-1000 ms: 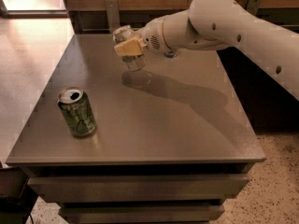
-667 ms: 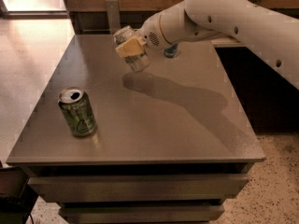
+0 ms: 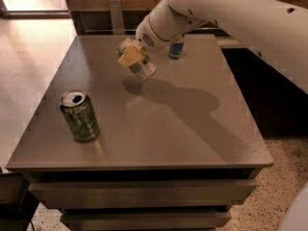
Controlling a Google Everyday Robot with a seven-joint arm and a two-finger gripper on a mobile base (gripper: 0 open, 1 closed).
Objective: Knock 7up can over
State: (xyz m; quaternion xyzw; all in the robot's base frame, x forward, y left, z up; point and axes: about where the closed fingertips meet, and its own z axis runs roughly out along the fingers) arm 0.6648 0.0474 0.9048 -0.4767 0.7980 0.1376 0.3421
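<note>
**Silvery can held at a slant over the table**

Grey-brown and broad, one table point(image 3: 202, 134) fills most of the view, with two drawer fronts point(image 3: 144, 192) on its near face. One white arm point(image 3: 231, 8) reaches in from the upper right, and its dark shadow point(image 3: 185, 105) lies on the tabletop below and to the right of the gripper.

Three cans are in view, one of each kind. A dark green can point(image 3: 80, 117) stands upright with its top open, well apart from the gripper, below it and to the left. A slim blue-and-silver can point(image 3: 176, 48) stands upright to the right of the gripper, partly behind the arm's wrist.

The third is the 7up can point(image 3: 145, 68), pale and silvery. It sits right at the gripper point(image 3: 132, 57), over the far middle of the table. Its long axis is steeply slanted. The silver top points up and toward the far left, and the base points down and toward the near right. The can's own shadow lies just beneath the base, but whether the base touches the tabletop cannot be told.

The gripper is closed around the can's upper half. One tan pad point(image 3: 128, 57) lies flat against the side of the can that faces the camera, while the opposite pad is hidden behind the can.
</note>
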